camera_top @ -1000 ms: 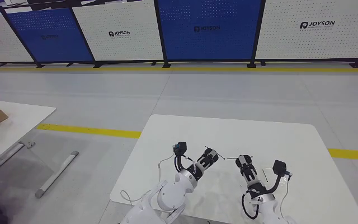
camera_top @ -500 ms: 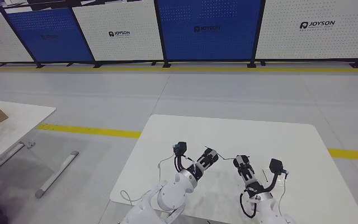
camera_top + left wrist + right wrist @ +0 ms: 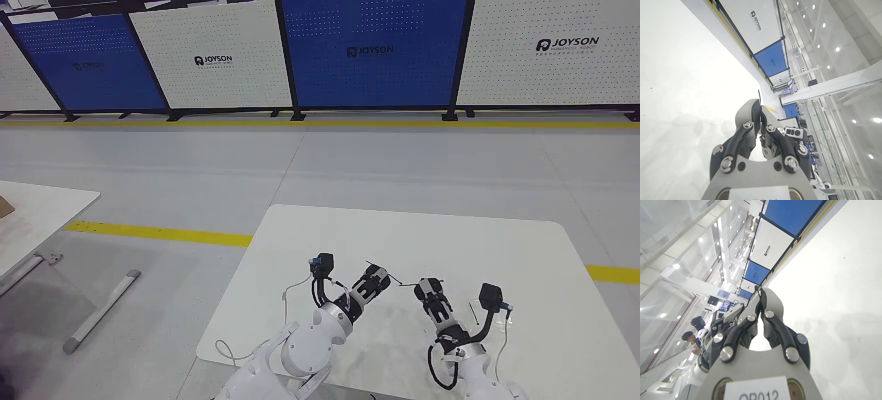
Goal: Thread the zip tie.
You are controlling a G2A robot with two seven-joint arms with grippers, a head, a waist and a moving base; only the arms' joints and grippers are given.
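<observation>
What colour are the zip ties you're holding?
Black; one zip tie shows best in the left wrist view, pinched in the left gripper.

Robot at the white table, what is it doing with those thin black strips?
A two-armed robot holds two black zip ties over the white table, one in each gripper. The left gripper is pinched shut partway along its zip tie; the right gripper is shut on the other's end with the small blocky head. They sit close together, but I cannot tell whether one has entered the other's head.
</observation>
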